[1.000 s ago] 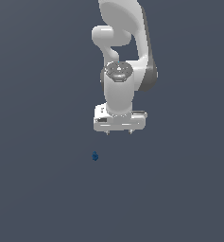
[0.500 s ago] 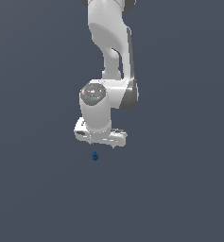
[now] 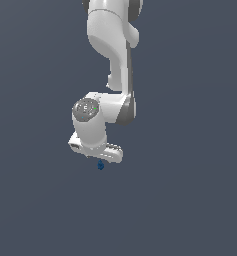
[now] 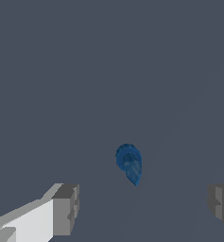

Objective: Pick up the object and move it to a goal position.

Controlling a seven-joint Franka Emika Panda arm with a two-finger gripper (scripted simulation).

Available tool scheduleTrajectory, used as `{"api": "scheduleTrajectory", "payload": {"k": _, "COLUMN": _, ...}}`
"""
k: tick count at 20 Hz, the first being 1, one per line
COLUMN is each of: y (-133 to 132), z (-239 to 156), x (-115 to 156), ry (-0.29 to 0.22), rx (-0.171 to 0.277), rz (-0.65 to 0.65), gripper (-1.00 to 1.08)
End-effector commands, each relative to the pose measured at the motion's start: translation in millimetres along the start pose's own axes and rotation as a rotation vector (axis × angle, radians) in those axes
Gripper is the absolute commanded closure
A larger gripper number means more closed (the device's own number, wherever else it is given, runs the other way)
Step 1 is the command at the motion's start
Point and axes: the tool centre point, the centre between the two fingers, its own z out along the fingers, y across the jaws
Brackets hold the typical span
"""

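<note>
Grey-padded fingers point(image 4: 66, 208) of our white robot gripper point(image 3: 101, 159) stand wide apart, holding nothing. Just beyond them the tiny dark-blue knobbly object point(image 4: 129, 163) lies on the plain grey floor point(image 3: 190, 200), roughly between the jaws. We judge the grasp, lift and carry all remain.

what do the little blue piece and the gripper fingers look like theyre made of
The blue object: a dark-blue rendered solid, faintly glossy, with lighter streaks across it; possibly plastic, but the render leaves it open. Gripper fingers: flat matte grey blocks with ridged inner faces, perhaps rubbery pads; the body behind is smooth white, plastic-like.
</note>
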Motion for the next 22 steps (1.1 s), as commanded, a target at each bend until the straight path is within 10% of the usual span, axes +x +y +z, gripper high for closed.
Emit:
{"api": "scheduleTrajectory", "payload": {"k": 1, "y": 0.1, "z": 0.0, "x": 0.0, "ry": 0.0, "rx": 0.0, "rz": 0.0, "gripper": -0.92}}
{"api": "scheduleTrajectory", "payload": {"k": 19, "y": 1.0, "z": 50.7, "x": 1.2, "ry": 0.001, "rx": -0.001, "rz": 0.003, "gripper": -0.92}}
{"api": "scheduleTrajectory", "payload": {"k": 20, "y": 1.0, "z": 50.7, "x": 1.2, "ry": 0.001, "rx": -0.001, "rz": 0.003, "gripper": 1.08}}
{"api": "scheduleTrajectory", "payload": {"k": 22, "y": 1.0, "z": 50.7, "x": 1.2, "ry": 0.001, "rx": -0.001, "rz": 0.003, "gripper": 1.08}}
